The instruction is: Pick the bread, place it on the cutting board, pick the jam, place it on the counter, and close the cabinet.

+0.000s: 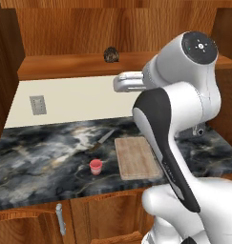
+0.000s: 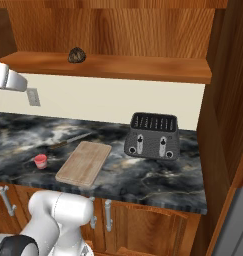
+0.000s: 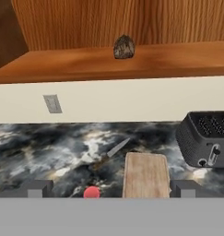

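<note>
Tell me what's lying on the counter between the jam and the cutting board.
Nothing; the counter is bare between the jam and the cutting board in the left base view. A knife lies farther back.

Even, soft rendered light; sharp, shadowless, glare-free.

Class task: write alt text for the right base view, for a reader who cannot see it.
The dark bread sits on the open cabinet's shelf, above a marble counter. On the counter are a wooden cutting board, a pink jam jar and a black toaster.
</note>
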Robot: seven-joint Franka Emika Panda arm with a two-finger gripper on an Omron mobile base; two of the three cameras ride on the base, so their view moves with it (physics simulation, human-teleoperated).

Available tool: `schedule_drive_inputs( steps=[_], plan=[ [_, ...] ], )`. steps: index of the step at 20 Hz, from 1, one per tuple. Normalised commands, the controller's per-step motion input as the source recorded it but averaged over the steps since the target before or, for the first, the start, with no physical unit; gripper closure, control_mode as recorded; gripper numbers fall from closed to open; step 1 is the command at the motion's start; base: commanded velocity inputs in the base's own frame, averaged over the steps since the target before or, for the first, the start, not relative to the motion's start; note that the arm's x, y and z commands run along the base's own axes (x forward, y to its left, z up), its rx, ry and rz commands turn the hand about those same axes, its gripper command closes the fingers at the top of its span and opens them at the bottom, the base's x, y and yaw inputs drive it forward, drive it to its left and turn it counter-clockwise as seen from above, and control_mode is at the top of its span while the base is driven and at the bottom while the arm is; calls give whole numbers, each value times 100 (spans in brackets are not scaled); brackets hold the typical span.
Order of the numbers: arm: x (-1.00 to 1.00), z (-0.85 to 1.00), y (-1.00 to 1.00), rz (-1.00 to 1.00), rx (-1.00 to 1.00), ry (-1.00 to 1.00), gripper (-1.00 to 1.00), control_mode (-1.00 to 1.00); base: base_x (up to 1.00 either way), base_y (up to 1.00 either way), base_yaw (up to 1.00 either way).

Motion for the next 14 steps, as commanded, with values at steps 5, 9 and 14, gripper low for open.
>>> schedule_drive_inputs(
  steps=[5, 9, 14],
  plan=[
    [5, 14, -1, 0, 0, 0, -100, -100, 0, 0, 0],
    [12, 10, -1, 0, 0, 0, -100, -100, 0, 0, 0],
    [25, 0, 0, 0, 0, 0, -100, -100, 0, 0, 0]
  ],
)
